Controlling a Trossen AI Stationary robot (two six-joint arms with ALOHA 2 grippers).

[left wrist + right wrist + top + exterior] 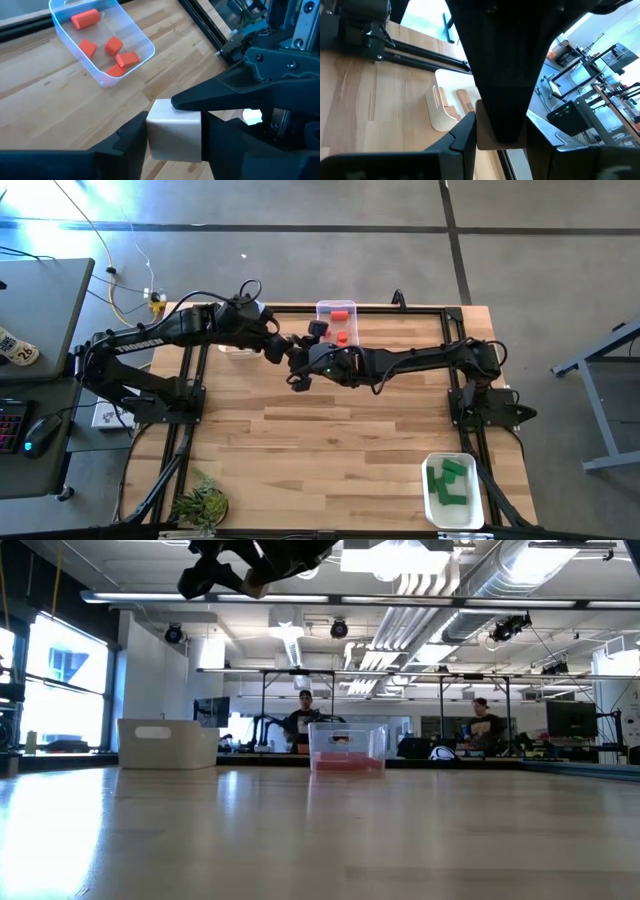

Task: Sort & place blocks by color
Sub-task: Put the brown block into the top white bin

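left hand (172,145) | grips pale wood block (174,131) mid-air, above desk (45,90) | right hand (495,137) | clamps same block from opposite side | clear bin (134,37) of red blocks (85,19) beyond hands | hands' contact hidden from above

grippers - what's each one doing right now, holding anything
Left gripper: shut on the wood block, above the table.
Right gripper: shut on that same block, meeting the left.
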